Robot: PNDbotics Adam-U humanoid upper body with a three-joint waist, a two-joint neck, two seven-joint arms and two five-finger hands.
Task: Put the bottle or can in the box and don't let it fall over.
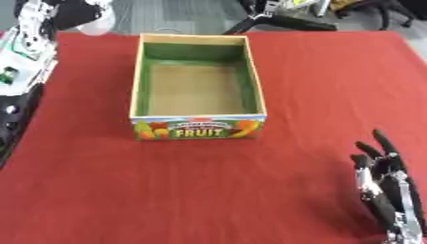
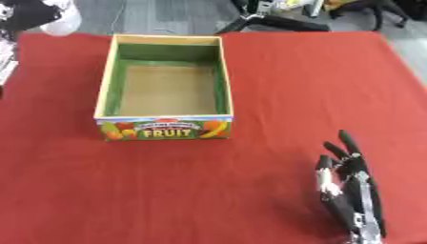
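As right hand (image 2: 350,190) idles, box (image 2: 163,129) well apart.

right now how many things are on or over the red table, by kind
box: 1, open top, nothing inside
white bottle-like thing: 1, far left corner by the left hand
robot hands: 2, right hand idle near the right corner
total: 4

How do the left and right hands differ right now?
The left hand is up at the far left corner, above the cloth beyond the box; the right hand rests near the lower right corner. The left hand's fingers are curled round a pale, rounded thing; the right hand's fingers are straight, pointing up, holding nothing. Both are black with silver parts, and neither touches the box.
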